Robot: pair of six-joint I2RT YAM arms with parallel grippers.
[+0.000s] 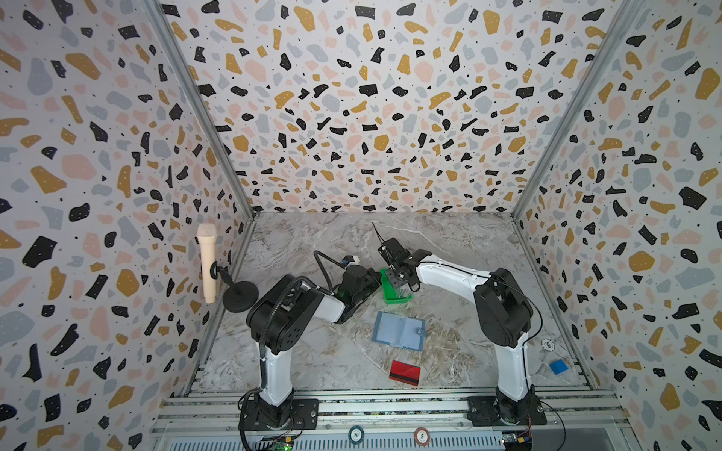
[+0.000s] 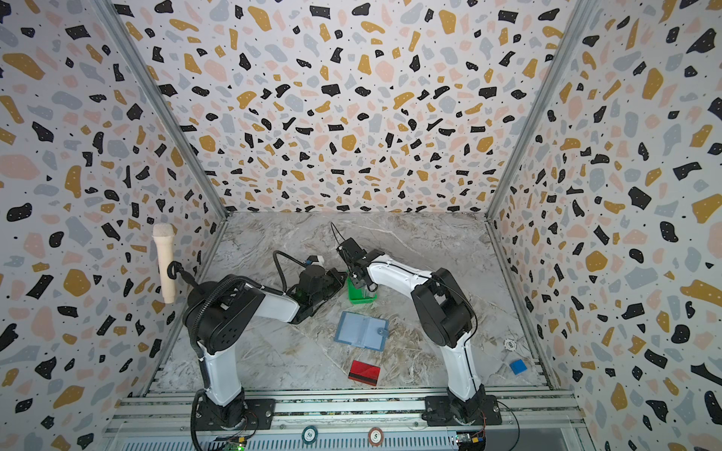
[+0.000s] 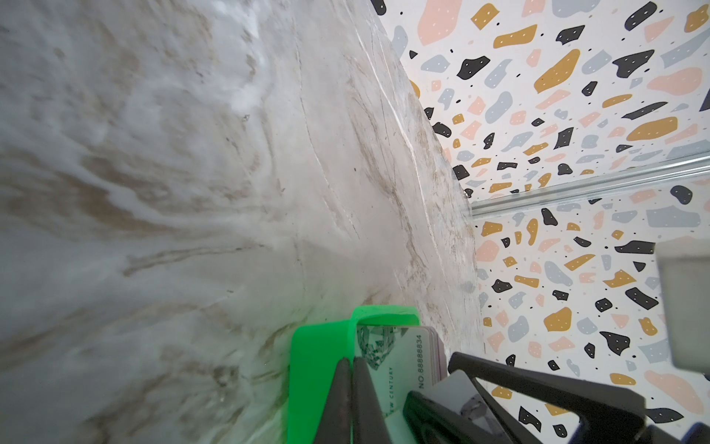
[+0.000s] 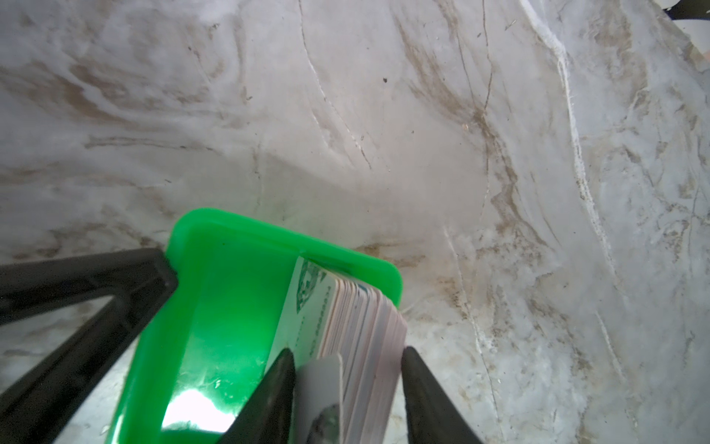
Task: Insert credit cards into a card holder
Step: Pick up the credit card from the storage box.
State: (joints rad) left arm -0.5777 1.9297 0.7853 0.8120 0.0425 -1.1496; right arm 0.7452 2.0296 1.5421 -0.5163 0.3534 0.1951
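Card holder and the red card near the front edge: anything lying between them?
Nothing. Only bare marble tabletop separates the card holder from the red card, which is plain in both top views.

We see bright, even, diffuse light in both top views, with only faint soft shadows on the marble table (image 1: 312, 242). The patterned walls (image 1: 97, 156) stretch and bow toward the edges. In the right wrist view, white glare sits on the green tray (image 4: 215, 307) floor, and the cards (image 4: 365, 319) look slightly soft. In the left wrist view, the near part of the marble table smears into blur.
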